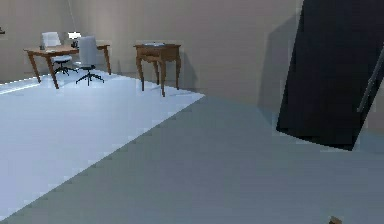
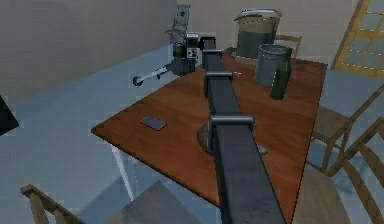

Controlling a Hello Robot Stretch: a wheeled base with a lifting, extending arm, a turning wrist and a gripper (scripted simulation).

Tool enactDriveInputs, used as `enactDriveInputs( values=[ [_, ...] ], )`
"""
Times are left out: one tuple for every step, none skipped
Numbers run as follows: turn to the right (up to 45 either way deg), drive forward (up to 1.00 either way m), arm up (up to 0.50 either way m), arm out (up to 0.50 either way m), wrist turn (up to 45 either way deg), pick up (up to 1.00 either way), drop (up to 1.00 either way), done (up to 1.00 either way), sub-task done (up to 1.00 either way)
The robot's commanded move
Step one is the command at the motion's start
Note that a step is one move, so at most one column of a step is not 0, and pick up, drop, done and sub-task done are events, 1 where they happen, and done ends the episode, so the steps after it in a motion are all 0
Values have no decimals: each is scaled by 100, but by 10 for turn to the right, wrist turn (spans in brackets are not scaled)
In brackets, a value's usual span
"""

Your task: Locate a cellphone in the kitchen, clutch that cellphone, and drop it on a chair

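light: dim, diffuse | soft grey shadows: wall [image 1: 225,45], tabletop [image 2: 180,110]

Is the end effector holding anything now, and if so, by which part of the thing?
Nothing is held: the end effector has only bare floor behind its far end.

the arm [image 2: 228,120] is stretched far out, a dark square bar rising from the arm side view's bottom edge just right of the middle and narrowing in stepped sections as it runs up and slightly left. at its far end sit two small white squares [image 2: 203,43] with black marks. left of them and a little lower is the gripper [image 2: 142,80], dark-bodied, its two thin fingers [image 2: 155,74] pointing left and slightly down. it holds nothing.
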Motion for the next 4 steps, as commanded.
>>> enactDriveInputs(
  values=[
    [0, 0, -30, 0, 0, 0, 0, 0, 0],
    [0, 0, 0, 0, 0, 100, 0, 0, 0],
    [0, 0, 10, 0, 0, 0, 0, 0, 0],
    [0, 0, 22, 0, 0, 0, 0, 0, 0]
  ],
)
